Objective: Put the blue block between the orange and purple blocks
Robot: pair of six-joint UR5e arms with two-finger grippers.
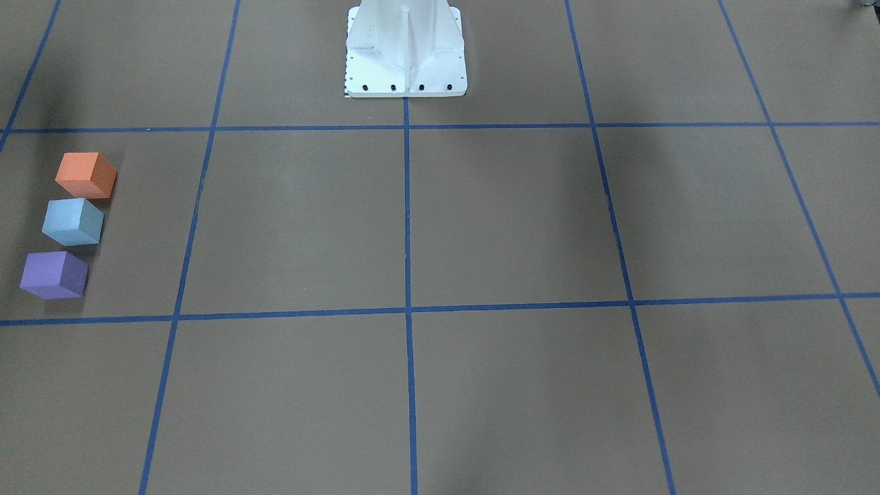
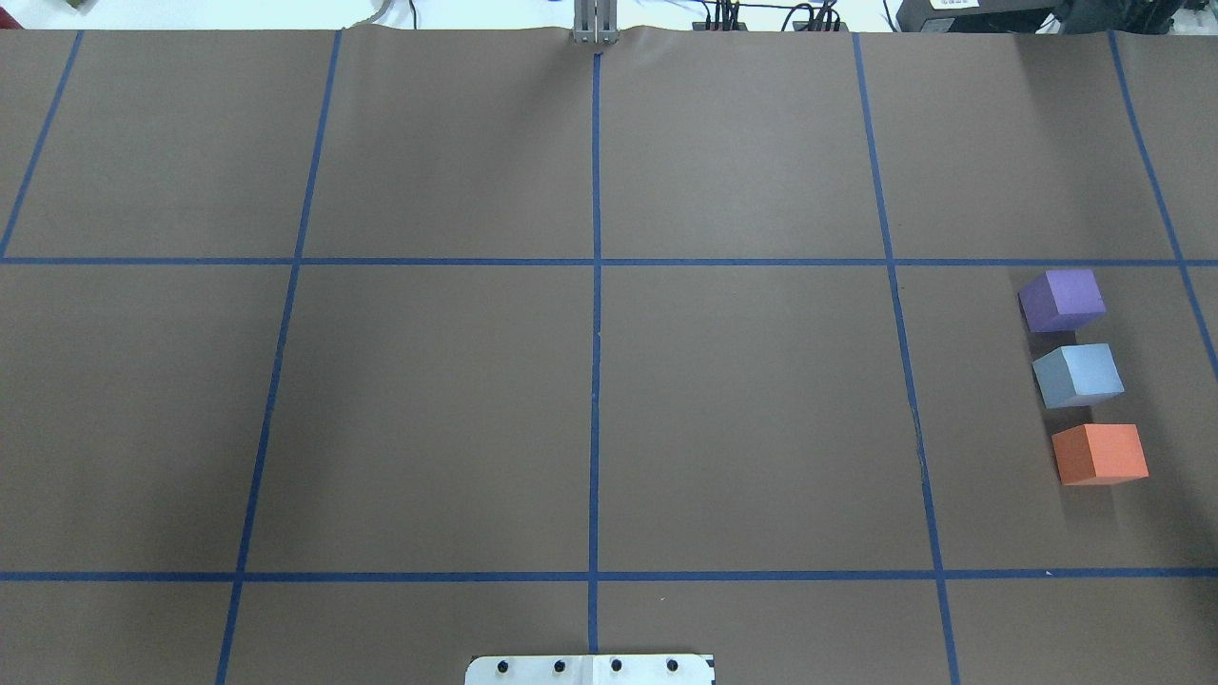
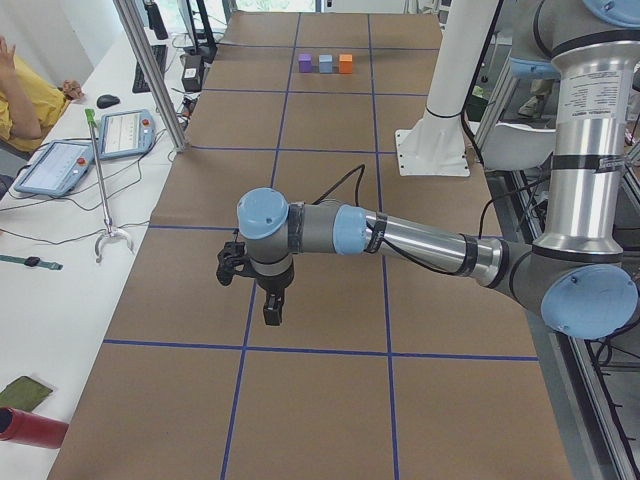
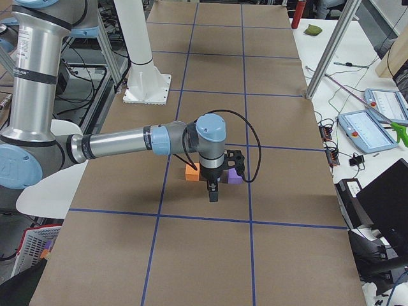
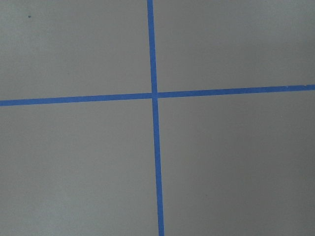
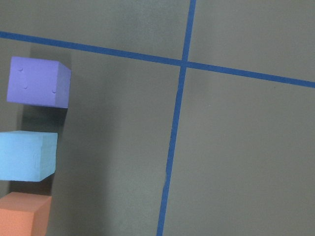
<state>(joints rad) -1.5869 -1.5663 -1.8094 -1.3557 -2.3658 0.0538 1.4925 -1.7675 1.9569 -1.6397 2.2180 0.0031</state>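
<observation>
The orange block [image 2: 1100, 454], the light blue block [image 2: 1078, 375] and the purple block [image 2: 1062, 300] stand in a row on the brown table, at the robot's far right. The blue block is in the middle with small gaps on both sides. The right wrist view shows the purple block [image 6: 39, 81], the blue block [image 6: 27, 156] and the orange block [image 6: 23, 215] at its left edge. My right gripper [image 4: 213, 194] hangs above the row, and I cannot tell if it is open. My left gripper [image 3: 271, 315] hangs over bare table far from the blocks, and I cannot tell its state.
The white robot pedestal [image 1: 405, 51] stands at the middle of one long edge of the table. Blue tape lines [image 5: 153, 94] divide the surface into squares. A side bench with tablets [image 3: 125, 132], a reaching stick and a person lies beyond the table's far edge.
</observation>
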